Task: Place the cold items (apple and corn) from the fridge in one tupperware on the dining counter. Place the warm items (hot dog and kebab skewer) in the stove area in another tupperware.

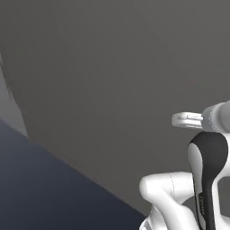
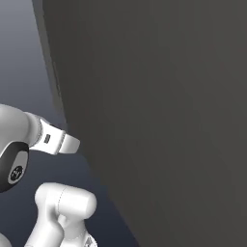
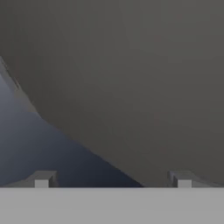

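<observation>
Left base view: the claw (image 1: 179, 120) pokes out level from the arm (image 1: 207, 170) at right, pale fingers pointing left, close to a big dark grey panel (image 1: 112, 67) that looms above and behind it; a dark blue surface (image 1: 40, 193) lies below and to the left of it. Right base view: the claw (image 2: 72, 143) juts right from the arm (image 2: 19, 140), its tip just beside the panel (image 2: 159, 120), whose edge runs above and to the left of it; blue surface (image 2: 21, 58) behind. Hand view: claw (image 3: 113, 179) released, two fingertips (image 3: 42, 179) spread wide w/ nothing between them; straight ahead, the panel (image 3: 131, 74); blue surface (image 3: 39, 144) at lower left. Apple, corn, hot dog, skewer and tupperware: can't tell where they are.
</observation>
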